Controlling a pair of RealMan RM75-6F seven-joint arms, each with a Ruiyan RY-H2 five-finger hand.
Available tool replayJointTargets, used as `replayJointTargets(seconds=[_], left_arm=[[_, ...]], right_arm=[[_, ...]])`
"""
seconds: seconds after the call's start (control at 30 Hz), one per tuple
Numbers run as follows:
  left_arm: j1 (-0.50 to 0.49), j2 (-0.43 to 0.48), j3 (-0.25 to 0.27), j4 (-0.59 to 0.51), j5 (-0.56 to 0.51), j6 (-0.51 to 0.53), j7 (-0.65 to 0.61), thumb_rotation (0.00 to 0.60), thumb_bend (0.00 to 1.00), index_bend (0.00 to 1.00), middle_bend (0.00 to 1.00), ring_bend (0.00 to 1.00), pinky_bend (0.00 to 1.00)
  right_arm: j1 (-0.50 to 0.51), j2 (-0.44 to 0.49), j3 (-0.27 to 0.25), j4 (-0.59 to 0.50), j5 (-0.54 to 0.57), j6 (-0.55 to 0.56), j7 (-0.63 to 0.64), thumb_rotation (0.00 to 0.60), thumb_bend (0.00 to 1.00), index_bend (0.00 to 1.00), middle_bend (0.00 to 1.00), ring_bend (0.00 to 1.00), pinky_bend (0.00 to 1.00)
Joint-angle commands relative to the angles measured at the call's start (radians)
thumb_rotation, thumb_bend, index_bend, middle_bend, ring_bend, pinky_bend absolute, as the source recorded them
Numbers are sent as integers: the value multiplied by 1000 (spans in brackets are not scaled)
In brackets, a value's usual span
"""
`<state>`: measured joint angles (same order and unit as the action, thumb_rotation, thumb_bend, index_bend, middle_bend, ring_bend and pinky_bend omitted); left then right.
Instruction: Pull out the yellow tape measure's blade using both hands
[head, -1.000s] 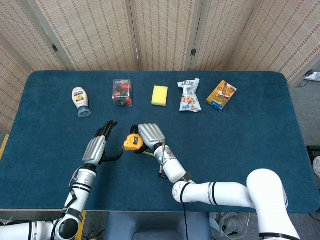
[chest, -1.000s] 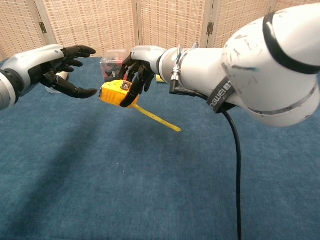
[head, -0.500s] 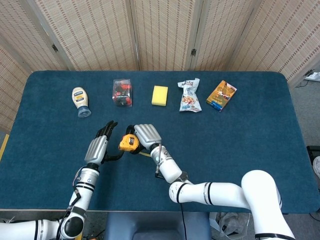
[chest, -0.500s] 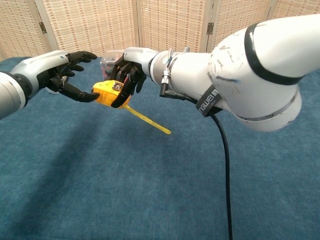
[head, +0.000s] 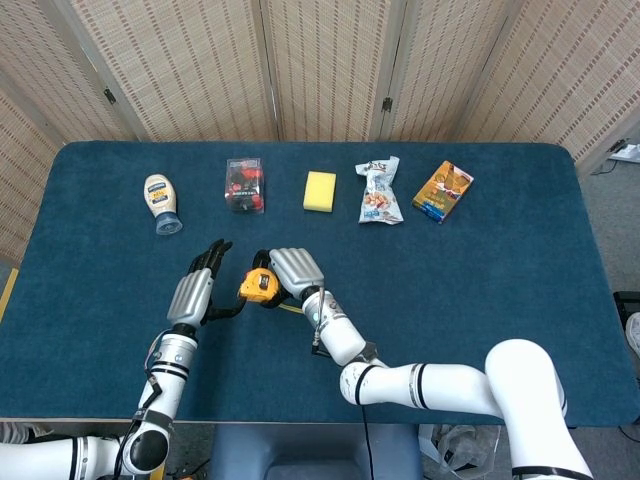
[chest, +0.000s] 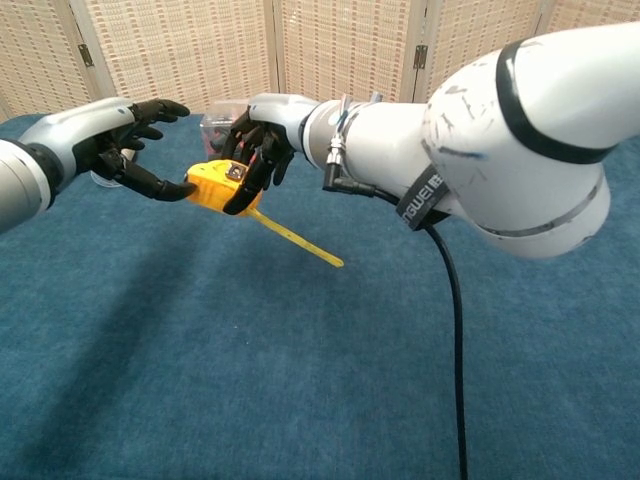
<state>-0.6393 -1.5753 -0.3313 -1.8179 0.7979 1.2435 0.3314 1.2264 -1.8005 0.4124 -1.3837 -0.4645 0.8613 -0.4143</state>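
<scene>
The right hand (chest: 258, 140) has carried the yellow tape measure (chest: 222, 186), gripped above the table with some blade (chest: 300, 240) out, over to the spread, empty left hand (chest: 125, 150), whose thumb now reaches its case, so the two-hand pull seems about to begin.

Bright, even overhead light (soft shadows), both views sharp.

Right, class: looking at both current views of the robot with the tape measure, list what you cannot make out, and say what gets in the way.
- Whether the left hand touches the yellow tape measure: chest view, too close to tell.
- Tape measure's far side: both views, right hand covers it.
- Blade markings: chest view, too small.
- Snack box print: head view, too small.
- Clear container: chest view, mostly behind the right hand.
</scene>
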Motion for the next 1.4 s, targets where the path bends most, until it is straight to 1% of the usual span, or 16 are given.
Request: replayJointTargets(seconds=[0.03, 0.13, 0.37, 0.67, 0.9, 0.97, 1.07, 1.27, 1.4], left_arm=[[-1, 1, -3, -2, -6, 1, 0, 600, 351, 0, 0, 0, 46], [-2, 6, -3, -4, -12, 1, 5, 600, 355, 0, 0, 0, 47], [1, 16, -5, -7, -27, 4, 3, 600, 428, 0, 0, 0, 47], [2, 35, -5, -16, -37, 9, 12, 600, 444, 0, 0, 0, 47], [4, 51, -6, -19, -46, 2, 6, 600, 482, 8, 0, 0, 47], [5, 56, -6, -22, -48, -4, -2, 600, 498, 68, 0, 0, 47], [5, 60, -5, -22, -51, -9, -6, 600, 530, 257, 0, 0, 47], [5, 65, -7, -22, -57, -21, -23, 600, 593, 508, 1, 0, 47], [4, 68, -6, -20, -58, -25, -29, 600, 622, 585, 39, 0, 47]], right_arm=[[1, 1, -2, -1, 1, -2, 1, 600, 182, 632, 545, 501, 351], [1, 4, -5, -2, 1, -2, 1, 600, 183, 632, 545, 501, 351], [-1, 18, -11, -13, 7, -7, 1, 600, 183, 633, 545, 506, 350], [-4, 30, -15, -17, 10, -11, 10, 600, 183, 633, 545, 510, 350], [-8, 47, -17, -30, 10, -9, 15, 600, 182, 634, 545, 511, 350], [-8, 50, -17, -33, 11, -9, 16, 600, 183, 634, 545, 512, 350], [-8, 54, -17, -36, 11, -8, 19, 600, 183, 634, 545, 512, 350], [-7, 63, -19, -41, 15, -4, 17, 600, 183, 633, 545, 513, 350], [-6, 67, -19, -41, 19, -2, 17, 600, 183, 634, 545, 514, 350]])
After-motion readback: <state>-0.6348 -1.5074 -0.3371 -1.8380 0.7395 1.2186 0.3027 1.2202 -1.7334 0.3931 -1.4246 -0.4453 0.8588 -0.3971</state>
